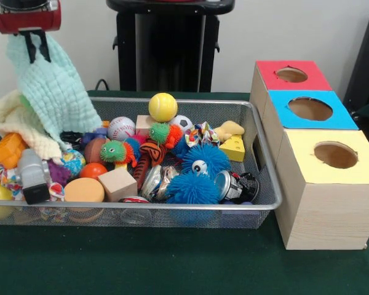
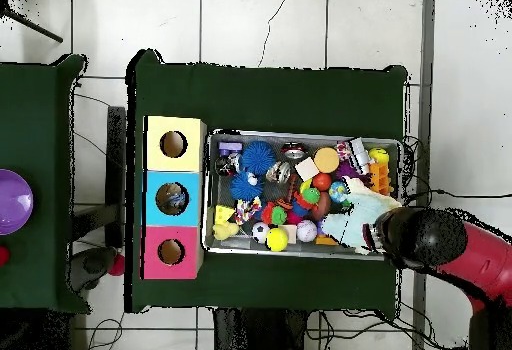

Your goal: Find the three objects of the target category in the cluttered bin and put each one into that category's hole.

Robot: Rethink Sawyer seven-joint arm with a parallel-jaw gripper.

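Your gripper hangs at the front view's upper left, its black jaws clenched on a pale mint knitted cloth that drapes from them down into the wire-mesh bin.

Bin contents, listed outward from the jaws:
- Directly beneath: a cream cloth, an orange plastic toy and a white bottle with a black base.
- Further along: a baseball, a yellow ball, a wooden cube, an orange disc.
- Farthest: two blue spiky balls, one with an eye, and a yellow cheese wedge.

You cannot pick out the see-through film bags in either view.

Beyond the bin, well apart from the jaws: three wooden boxes, topped red, blue and yellow, each with a round hole. What the holes contain you cannot tell.
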